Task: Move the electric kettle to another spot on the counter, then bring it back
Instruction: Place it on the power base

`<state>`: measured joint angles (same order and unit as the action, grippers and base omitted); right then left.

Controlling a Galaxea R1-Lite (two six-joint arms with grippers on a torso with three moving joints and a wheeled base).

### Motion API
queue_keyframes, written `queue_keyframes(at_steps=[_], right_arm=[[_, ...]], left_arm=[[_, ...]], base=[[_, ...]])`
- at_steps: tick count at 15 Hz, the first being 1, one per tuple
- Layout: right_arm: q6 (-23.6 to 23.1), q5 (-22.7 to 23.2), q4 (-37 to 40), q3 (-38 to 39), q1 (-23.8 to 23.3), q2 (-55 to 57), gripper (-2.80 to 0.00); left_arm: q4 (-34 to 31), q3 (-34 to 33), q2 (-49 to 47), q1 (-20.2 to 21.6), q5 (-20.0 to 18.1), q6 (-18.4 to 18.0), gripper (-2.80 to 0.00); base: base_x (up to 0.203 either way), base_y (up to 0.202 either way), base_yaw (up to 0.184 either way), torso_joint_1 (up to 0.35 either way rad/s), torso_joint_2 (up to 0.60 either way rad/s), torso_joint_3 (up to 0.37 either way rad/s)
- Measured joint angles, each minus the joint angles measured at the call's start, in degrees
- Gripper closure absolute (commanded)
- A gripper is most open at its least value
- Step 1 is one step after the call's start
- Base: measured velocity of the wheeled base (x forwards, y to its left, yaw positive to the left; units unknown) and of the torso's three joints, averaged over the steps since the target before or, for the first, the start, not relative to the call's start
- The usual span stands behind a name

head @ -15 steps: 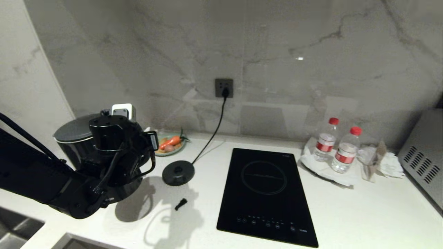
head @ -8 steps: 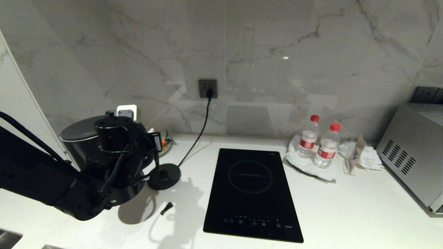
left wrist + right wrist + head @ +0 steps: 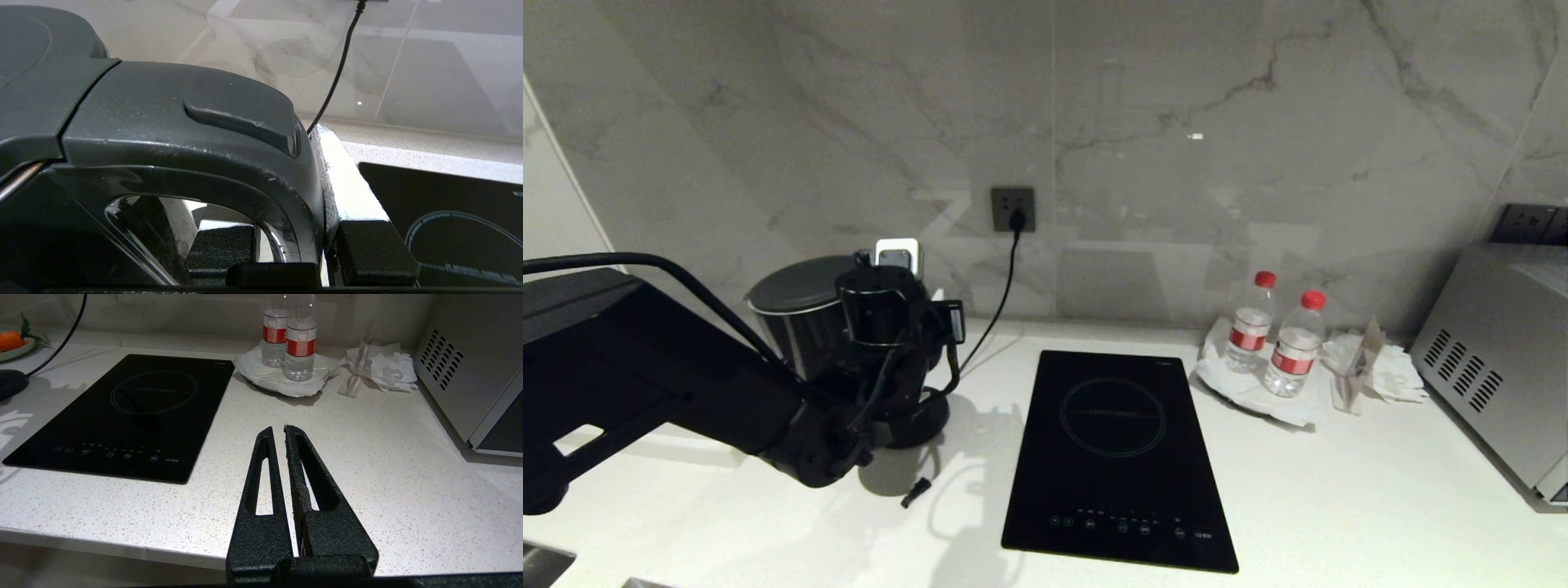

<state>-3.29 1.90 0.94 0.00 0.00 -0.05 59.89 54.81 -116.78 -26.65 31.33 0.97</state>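
One kettle held over its base.
The electric kettle [image 3: 800, 327] is clamped at its handle [image 3: 229, 163] by the left gripper [image 3: 302, 245]; the right gripper [image 3: 279, 435] is kept closed and empty.

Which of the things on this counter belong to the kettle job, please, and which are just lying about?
Job: electric kettle, held at its handle by the left end effector; counter; corded base disc.

Lying about: cooktop, two water bottles, crumpled paper, silver appliance.

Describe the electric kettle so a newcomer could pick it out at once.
Start at the black induction cooktop on the white counter and look left. There the left end effector grips the electric kettle by its handle. It is the only tall glossy black cylinder with a flat grey lid.
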Motion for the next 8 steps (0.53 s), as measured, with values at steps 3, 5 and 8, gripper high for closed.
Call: queue_keyframes(at_steps=[3, 5, 8], right_arm=[[-0.02, 0.03, 0.0, 0.0, 0.0, 0.0, 0.0], [0.03, 0.0, 0.01, 0.0, 0.0, 0.0, 0.0], [0.02, 0.0, 0.03, 0.0, 0.0, 0.0, 0.0]], left_arm=[[-0.21, 4.88, -2.95, -0.41, 0.2, -0.75, 0.0], [-0.37, 7.85, -5.26, -0.69, 0.22, -2.17, 0.0], [-0.33, 12.69, -9.96, -1.18, 1.16, -3.43, 0.0]], base=[[0.0, 0.0, 0.0, 0.0, 0.0, 0.0], [0.0, 0.0, 0.0, 0.0, 0.0, 0.0], [0.0, 0.0, 0.0, 0.0, 0.0, 0.0]])
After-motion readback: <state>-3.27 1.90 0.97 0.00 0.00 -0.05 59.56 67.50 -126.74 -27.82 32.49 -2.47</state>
